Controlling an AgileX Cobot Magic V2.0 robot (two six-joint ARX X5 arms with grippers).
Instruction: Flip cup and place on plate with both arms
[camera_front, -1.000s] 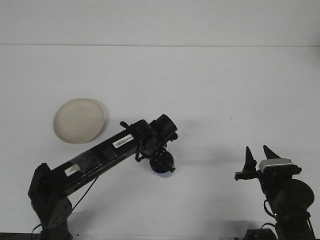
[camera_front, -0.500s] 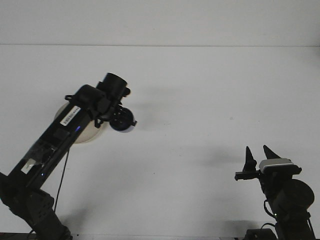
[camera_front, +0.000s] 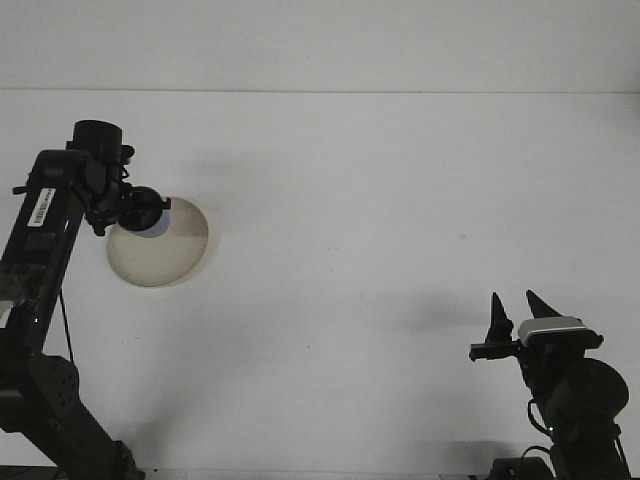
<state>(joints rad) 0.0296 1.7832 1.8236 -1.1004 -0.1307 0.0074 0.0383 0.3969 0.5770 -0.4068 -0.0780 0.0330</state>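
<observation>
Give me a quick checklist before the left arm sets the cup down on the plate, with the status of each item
1. Cup held in the left gripper: ok, it sits at the gripper tip.
2. Cup over the plate: ok by this view; it overlaps the plate's upper left rim, not the middle.
3. Cup turned right way up: cannot tell, it is small and partly hidden by the gripper.
4. Height of cup above plate: cannot tell from one front view.
5. Right gripper out of the way: ok, open and far off at the lower right.
6. Plate free of other things: ok, its visible surface is bare.
</observation>
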